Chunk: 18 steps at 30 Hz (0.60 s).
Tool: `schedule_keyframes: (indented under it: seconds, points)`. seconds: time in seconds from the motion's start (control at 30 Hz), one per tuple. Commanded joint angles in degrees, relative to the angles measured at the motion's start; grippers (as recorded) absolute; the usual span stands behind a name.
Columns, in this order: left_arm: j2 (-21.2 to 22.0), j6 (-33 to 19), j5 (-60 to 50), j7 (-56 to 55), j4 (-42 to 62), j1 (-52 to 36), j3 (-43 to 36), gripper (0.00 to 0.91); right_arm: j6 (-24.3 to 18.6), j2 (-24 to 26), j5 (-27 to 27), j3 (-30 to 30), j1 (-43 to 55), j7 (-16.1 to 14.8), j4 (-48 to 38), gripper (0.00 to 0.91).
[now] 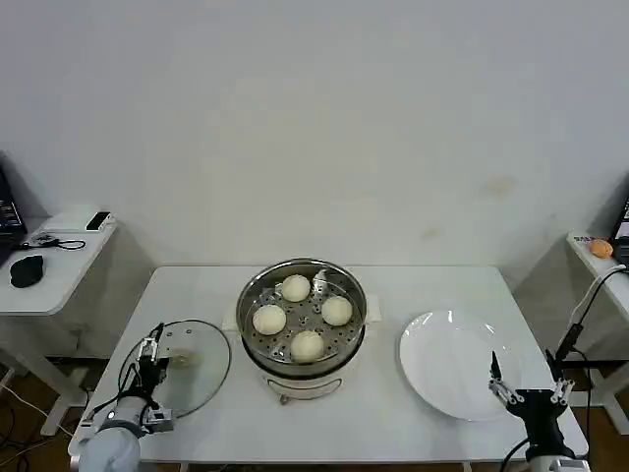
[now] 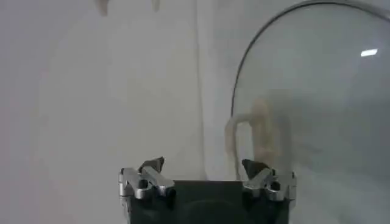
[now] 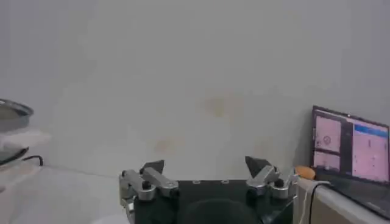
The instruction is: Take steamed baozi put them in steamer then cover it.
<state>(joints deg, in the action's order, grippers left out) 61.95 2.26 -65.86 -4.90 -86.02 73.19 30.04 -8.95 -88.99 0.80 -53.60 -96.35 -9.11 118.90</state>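
Note:
The steel steamer stands at the table's middle with several cream-white baozi resting on its perforated tray. The clear glass cover lies flat on the table to its left, and its cream handle is seen on top of the glass in the left wrist view. My left gripper hovers open at the cover's outer left rim, holding nothing. My right gripper is open and empty at the front right, beside the white plate. Its wrist view faces the wall.
The white plate is bare. A side table with a mouse stands at the left, and another with an orange object and a laptop at the right. A cable hangs off the table's right edge.

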Motion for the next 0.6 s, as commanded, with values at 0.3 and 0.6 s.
schedule_keyframes:
  seconds: [0.3, 0.6]
  points:
    - [0.36, -0.71, -0.73, -1.4, 4.7, -2.98, -0.29, 0.0, 0.01, 0.01, -0.36, 0.25, 0.1, -0.04, -0.16, 0.907]
    - [1.07, -1.99, -0.81, -3.78, 2.17, -1.25, 1.47, 0.0, 0.04, 0.21, -0.33, 0.41, 0.01, -0.03, 0.27, 0.907]
